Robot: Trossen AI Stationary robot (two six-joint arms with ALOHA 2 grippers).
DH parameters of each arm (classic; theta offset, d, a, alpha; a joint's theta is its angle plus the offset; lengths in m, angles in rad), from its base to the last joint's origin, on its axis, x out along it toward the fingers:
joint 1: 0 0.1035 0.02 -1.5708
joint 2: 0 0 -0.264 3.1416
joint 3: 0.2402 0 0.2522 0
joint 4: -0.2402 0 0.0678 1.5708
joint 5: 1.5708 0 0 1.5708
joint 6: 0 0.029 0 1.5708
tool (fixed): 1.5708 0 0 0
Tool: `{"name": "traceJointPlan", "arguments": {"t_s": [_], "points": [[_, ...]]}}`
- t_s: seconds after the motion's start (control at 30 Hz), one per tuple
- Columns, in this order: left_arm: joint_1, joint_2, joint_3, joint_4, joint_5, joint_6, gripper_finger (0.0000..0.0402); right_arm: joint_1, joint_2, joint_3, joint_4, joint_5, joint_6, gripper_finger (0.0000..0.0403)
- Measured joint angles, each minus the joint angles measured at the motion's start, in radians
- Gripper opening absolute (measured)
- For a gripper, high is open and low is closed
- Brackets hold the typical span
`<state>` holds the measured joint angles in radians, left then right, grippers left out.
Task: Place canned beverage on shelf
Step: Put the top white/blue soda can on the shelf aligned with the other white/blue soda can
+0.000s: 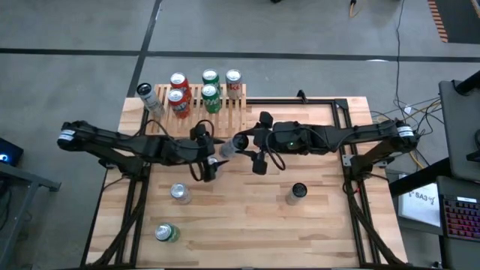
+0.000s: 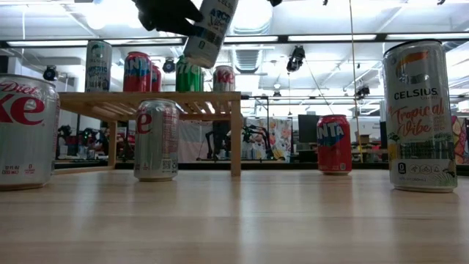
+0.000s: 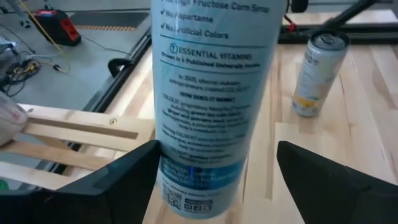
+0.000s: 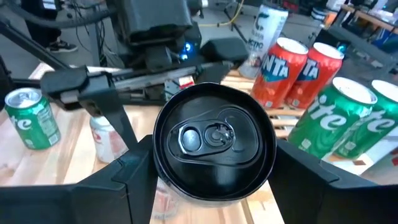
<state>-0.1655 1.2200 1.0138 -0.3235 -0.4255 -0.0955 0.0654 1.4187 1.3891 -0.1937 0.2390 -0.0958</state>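
A tall light-blue canned beverage (image 3: 214, 93) hangs tilted in the air between my two grippers, near the shelf's front edge (image 1: 224, 148). My right gripper (image 4: 214, 149) is shut on its black top end. My left gripper (image 3: 214, 155) is open. Its fingers stand on either side of the can's lower end, with a clear gap on one side. The shelf (image 1: 225, 112), a low light-wood slatted rack at the table's far left, carries several upright cans on its slats. In the low view the held can (image 2: 210, 29) is higher than the shelf top (image 2: 146, 97). My right gripper pinches the can's side wall just below the top rim (image 4: 160, 163) between its two fingers (image 4: 121, 183). It comes nearly level from the table's right, and the can reaches away along the fingers. The can is lifted clear of the table, tilted with its top toward the right arm.
Loose cans are on the table: a silver one (image 1: 180, 193) and a green one (image 1: 166, 232) at the near left, and a pale one (image 1: 296, 193) at the near right. The shelf's right end (image 1: 238, 109) shows bare slats. A black frame (image 1: 341, 112) edges the table's right side.
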Motion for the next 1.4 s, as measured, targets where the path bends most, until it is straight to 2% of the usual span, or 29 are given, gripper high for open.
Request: {"name": "traceJointPlan", "arguments": {"t_s": [0.53, 0.6, 0.73, 0.93, 1.2, 1.4], "points": [[0.0, 0.022, 0.0, 0.056, -0.063, 0.005, 0.0305, 0.0, 0.013, 0.0, 0.089, 0.0, 0.007, 0.0235], [0.0, 0.022, 0.0, 0.053, -0.066, 0.008, 0.029, 0.0, 0.017, 0.0, 0.096, 0.0, 0.007, 0.0235], [-0.002, 0.022, 0.0, 0.051, -0.09, 0.016, 0.0227, 0.0, 0.023, 0.0, 0.114, -0.002, -0.013, 0.0241], [-0.002, 0.004, 0.0, 0.051, -0.109, 0.048, 0.0225, 0.0, 0.025, 0.0, 0.161, -0.003, -0.045, 0.0265], [-0.001, -0.096, -0.034, 0.003, -0.113, 0.097, 0.0225, 0.0, 0.013, 0.004, 0.233, -0.002, -0.091, 0.0284], [-0.001, -0.256, -0.154, 0.028, -0.165, 0.053, 0.0225, -0.001, 0.01, 0.003, 0.244, 0.0, -0.124, 0.028]]}}
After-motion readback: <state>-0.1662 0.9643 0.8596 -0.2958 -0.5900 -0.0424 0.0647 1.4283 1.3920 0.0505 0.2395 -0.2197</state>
